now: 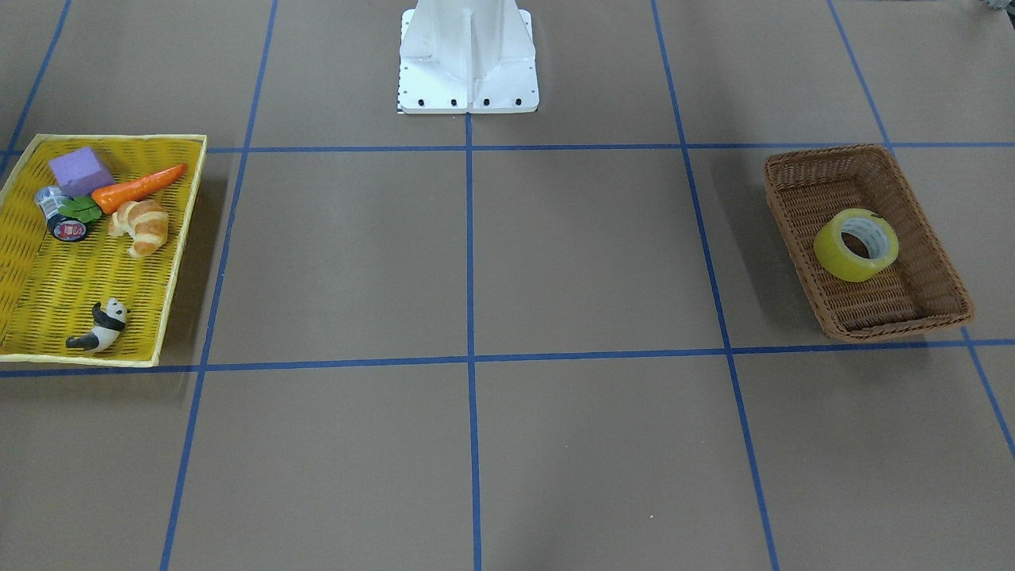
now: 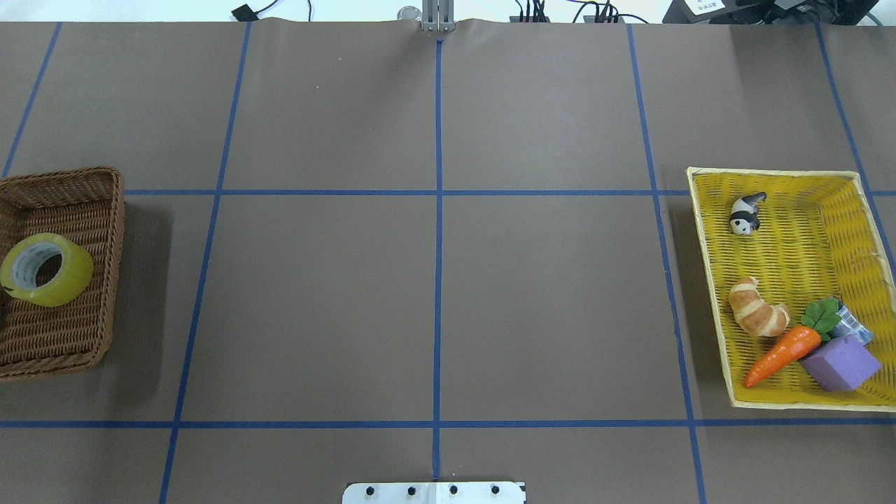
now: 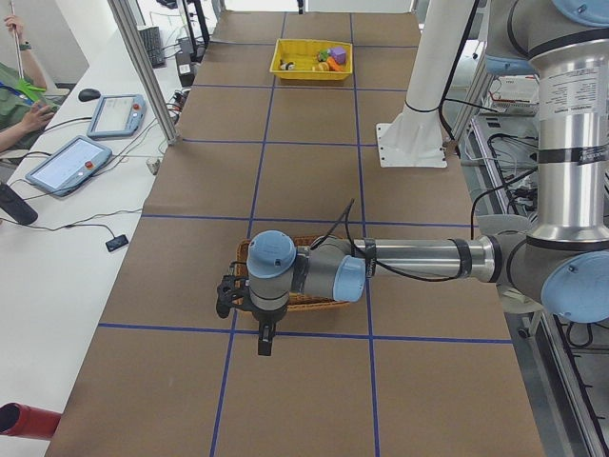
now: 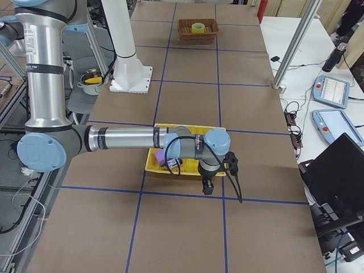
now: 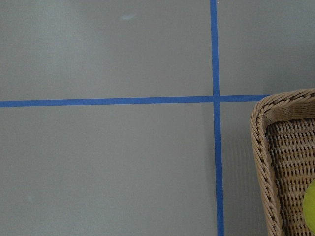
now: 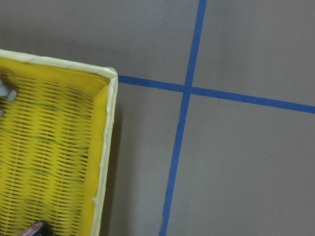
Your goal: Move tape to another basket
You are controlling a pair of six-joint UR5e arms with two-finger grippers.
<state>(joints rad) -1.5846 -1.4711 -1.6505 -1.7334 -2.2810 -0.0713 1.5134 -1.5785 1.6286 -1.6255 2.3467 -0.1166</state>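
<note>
The yellow tape roll (image 1: 856,245) lies inside the brown wicker basket (image 1: 825,155), at the left edge of the overhead view (image 2: 46,269), with the basket's rim (image 2: 70,175) around it. In the left wrist view a sliver of the tape (image 5: 311,209) shows beside the basket's corner (image 5: 266,147). My left gripper (image 3: 264,340) hangs over the table beside that basket; I cannot tell if it is open. My right gripper (image 4: 207,185) hangs by the yellow tray basket (image 4: 149,162); I cannot tell its state. No fingers show in either wrist view.
The flat yellow tray basket (image 2: 770,171) holds a panda figure (image 2: 746,213), a croissant (image 2: 757,316), a carrot (image 2: 780,356), a purple block (image 2: 840,362) and a small can (image 1: 62,216). A white post (image 1: 468,55) stands at the middle of the table's edge. Blue tape lines grid the brown table.
</note>
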